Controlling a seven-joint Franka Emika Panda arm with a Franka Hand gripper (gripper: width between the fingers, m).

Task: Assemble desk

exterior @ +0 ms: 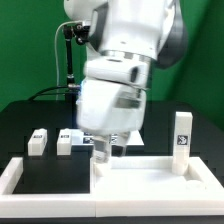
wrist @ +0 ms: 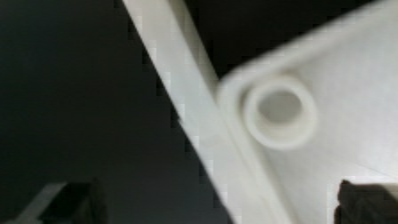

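The white tabletop panel (exterior: 155, 168) lies flat at the front of the black table. In the wrist view its corner (wrist: 329, 70) fills the frame, with a round socket hole (wrist: 279, 110) and the panel's side edge (wrist: 187, 110) running diagonally. My gripper (exterior: 103, 152) is low over the panel's corner at the exterior view's left, open. Its dark fingertips (wrist: 61, 203) stand far apart, one on each side of the edge, and hold nothing (wrist: 214, 206). Two white legs (exterior: 38, 141) (exterior: 65, 142) lie flat at the exterior view's left. A tagged leg (exterior: 181, 133) stands upright at its right.
A low white border rail (exterior: 20, 172) runs along the front and the exterior view's left side of the table, around the panel. The arm's bulky white body (exterior: 120, 70) hides the middle of the table behind the gripper. A black stand (exterior: 68, 55) rises at the back.
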